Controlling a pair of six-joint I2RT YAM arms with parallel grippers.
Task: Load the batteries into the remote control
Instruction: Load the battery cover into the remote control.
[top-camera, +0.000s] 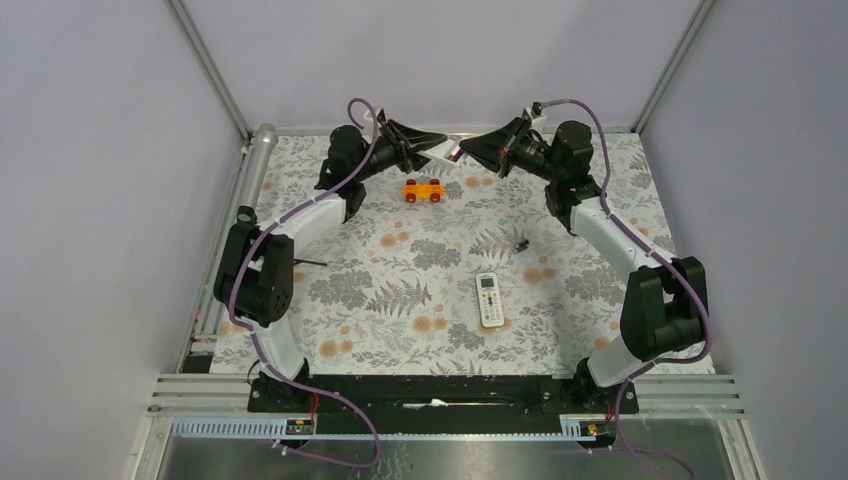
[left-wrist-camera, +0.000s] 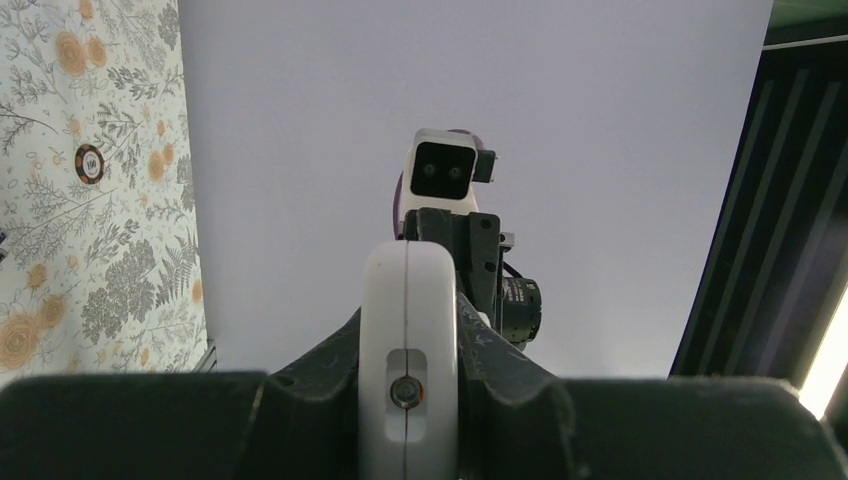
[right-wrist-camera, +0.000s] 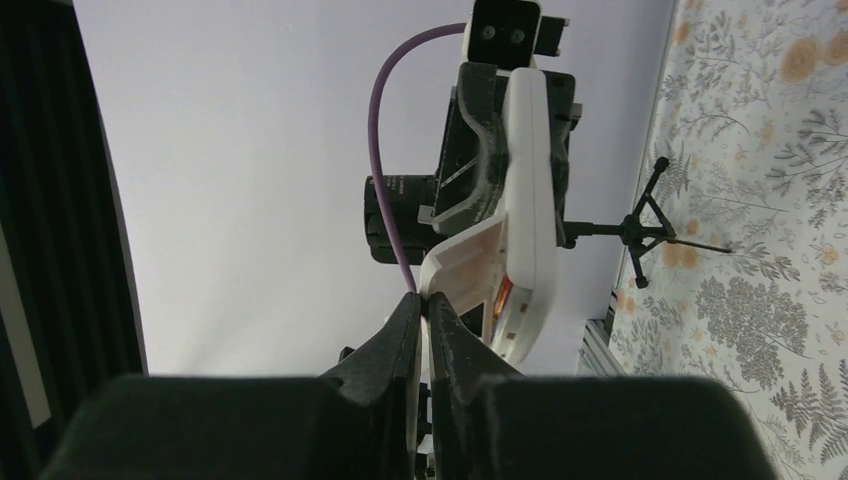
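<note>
Remote control (top-camera: 453, 152) at far centre, raised above table (top-camera: 400, 330), between left gripper (top-camera: 444, 141) on left and right gripper (top-camera: 463, 151) on right. Toy car (top-camera: 423, 190) just nearer, slightly left. Second remote (top-camera: 489, 299) near centre-right; small piece (top-camera: 521, 244) farther back, slightly right.

1. Top external: high, behind the arm bases (top-camera: 285, 390) at the near edge, angled down toward the far wall (top-camera: 430, 60). Whole worktop (top-camera: 400, 300) in frame, far off.
2. Left wrist: behind the left claw (left-wrist-camera: 408, 345), faces right. Remote control (left-wrist-camera: 408, 285) very close, edge-on; right wrist camera (left-wrist-camera: 445, 170) dead ahead; worktop strip at frame left.
3. Right wrist: behind the right claw (right-wrist-camera: 424, 305), faces left. Left wrist camera (right-wrist-camera: 505, 25) ahead; worktop strip at frame right.
4. Shared: both wrist views take in the remote control; top view covers both claws.
</note>
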